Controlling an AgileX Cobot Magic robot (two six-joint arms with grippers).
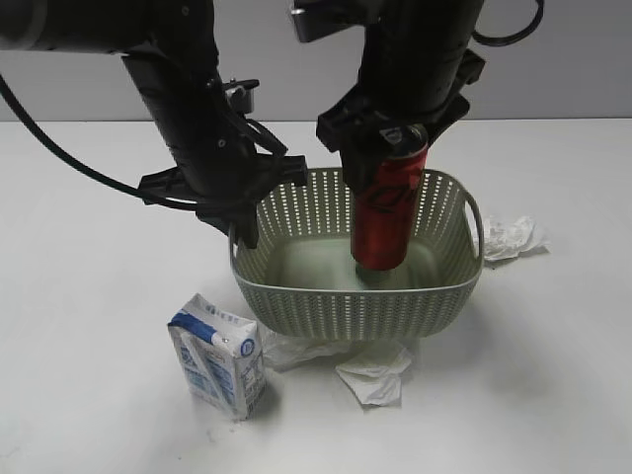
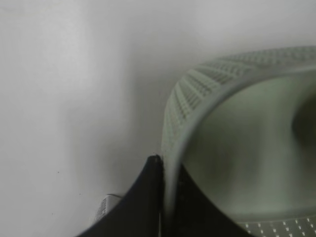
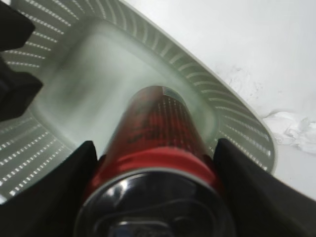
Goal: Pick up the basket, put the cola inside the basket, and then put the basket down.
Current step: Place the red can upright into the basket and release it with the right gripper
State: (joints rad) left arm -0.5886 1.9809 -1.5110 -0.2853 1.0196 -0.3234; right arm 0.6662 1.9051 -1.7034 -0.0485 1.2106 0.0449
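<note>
White and matte, the table [image 1: 89, 395] fills the near ground, bare apart from a white-and-blue milk carton [image 1: 219, 357] standing at the front left and a crumpled white paper scrap [image 1: 370, 373] just beside and partly under the pale sage-green perforated plastic basket [image 1: 346, 301]. Another crumpled paper piece [image 1: 509, 237] lies just past the basket's right rim. From the right gripper hangs the tall slim red cola can [image 1: 388, 212], roughly upright, its base above the basket floor. The right gripper [image 3: 153, 163] is clamped on the can near its silver top, a black finger pressed to each side. The left gripper [image 2: 162, 197] pinches the basket's left wall between its closed black fingers. Beyond the arms, the tabletop ends at a plain grey wall [image 1: 583, 59].
</note>
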